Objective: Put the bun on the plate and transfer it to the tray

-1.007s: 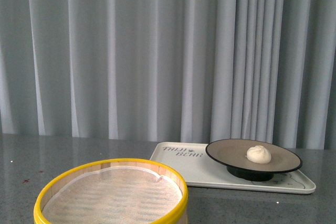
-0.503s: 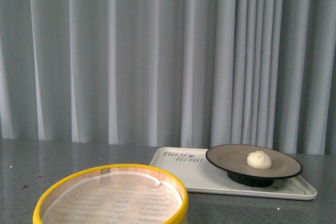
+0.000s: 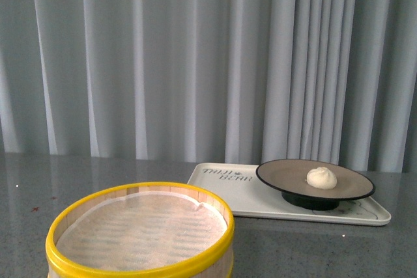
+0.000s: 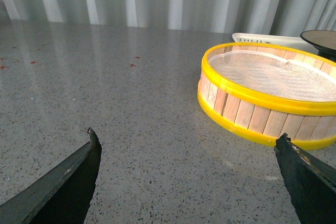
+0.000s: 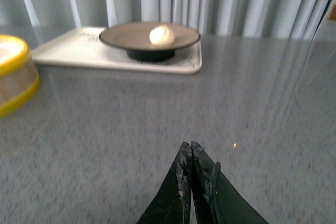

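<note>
Camera view slightly shifted; bun on plate, well beyond closed right end effector.

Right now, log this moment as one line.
bun on plate | plate on tray | left end effector open | right end effector shut, empty

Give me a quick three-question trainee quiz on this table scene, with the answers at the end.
1. True or false: the bun lies in the steamer basket.
2. What does the plate rest on: A) bare table, B) tray, C) basket?
3. Fill in: the left gripper fingers are ____, while the right gripper fingers are shut.

Key:
1. False; it sits on the plate.
2. B.
3. Open.
</note>
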Controlling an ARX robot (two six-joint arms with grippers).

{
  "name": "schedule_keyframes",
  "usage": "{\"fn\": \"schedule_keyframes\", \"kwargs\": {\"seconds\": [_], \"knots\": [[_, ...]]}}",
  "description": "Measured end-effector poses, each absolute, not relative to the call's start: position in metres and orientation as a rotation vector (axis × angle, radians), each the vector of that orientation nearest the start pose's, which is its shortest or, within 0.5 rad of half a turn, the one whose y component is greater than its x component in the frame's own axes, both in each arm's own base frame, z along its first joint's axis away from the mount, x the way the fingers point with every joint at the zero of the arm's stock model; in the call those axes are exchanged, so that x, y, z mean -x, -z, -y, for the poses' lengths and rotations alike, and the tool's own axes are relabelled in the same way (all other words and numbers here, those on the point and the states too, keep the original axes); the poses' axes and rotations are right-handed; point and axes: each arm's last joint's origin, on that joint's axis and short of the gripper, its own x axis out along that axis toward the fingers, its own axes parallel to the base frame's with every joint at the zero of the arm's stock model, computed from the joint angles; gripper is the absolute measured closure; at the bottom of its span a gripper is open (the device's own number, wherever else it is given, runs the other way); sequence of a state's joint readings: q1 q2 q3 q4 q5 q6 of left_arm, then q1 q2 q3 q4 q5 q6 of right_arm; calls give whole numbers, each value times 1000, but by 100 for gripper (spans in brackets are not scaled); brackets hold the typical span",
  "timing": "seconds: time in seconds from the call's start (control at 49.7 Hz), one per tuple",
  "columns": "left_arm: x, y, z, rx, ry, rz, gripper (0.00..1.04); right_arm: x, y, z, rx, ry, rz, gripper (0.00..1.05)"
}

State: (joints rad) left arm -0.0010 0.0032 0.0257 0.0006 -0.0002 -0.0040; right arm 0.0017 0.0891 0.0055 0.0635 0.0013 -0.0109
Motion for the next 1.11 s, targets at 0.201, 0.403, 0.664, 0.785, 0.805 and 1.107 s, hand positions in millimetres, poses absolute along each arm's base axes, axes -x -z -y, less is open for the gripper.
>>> {"fn": "schedule_keyframes", "kwargs": {"seconds": [0.201, 0.403, 0.664, 0.785, 0.805, 1.107], "knots": [[-96, -172, 0, 4, 1, 24, 7, -98, -165, 0, 11, -3, 3, 103], [-96, -172, 0, 4, 1, 23, 7, -98, -165, 0, 11, -3, 3, 92], [-96, -172, 0, 4, 1, 23, 7, -98, -165, 0, 11, -3, 3, 53], [-96, -172, 0, 4, 1, 23, 7, -98, -165, 0, 11, -3, 3, 36], [-96, -172, 0, 4, 1, 23, 7, -98, -165, 0, 11, -3, 3, 32], [-96, -172, 0, 4, 1, 23, 7, -98, -165, 0, 10, -3, 3, 9]]}}
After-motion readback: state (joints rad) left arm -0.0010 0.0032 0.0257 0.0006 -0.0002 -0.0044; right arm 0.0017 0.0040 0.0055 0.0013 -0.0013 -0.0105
